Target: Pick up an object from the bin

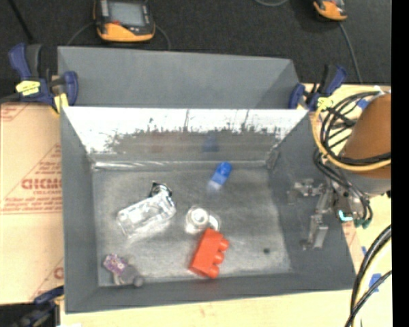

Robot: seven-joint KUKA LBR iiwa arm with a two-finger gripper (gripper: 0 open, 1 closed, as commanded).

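The gripper (315,236), its grasp impossible to tell, is hovering over the bare right side wall of the grey metal bin (191,80), while view-left of it are lying one red plastic brick (209,253), nearest, its long axis leaning toward the gripper, one white round cap (199,218), one clear crumpled packet (146,212), one small blue block (220,174) and one purple piece (116,264).

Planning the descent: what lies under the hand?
Around the hand, bare grey bin wall shows. The patch directly beneath it is hidden by the hand itself. The red block lies apart, to the view's left.
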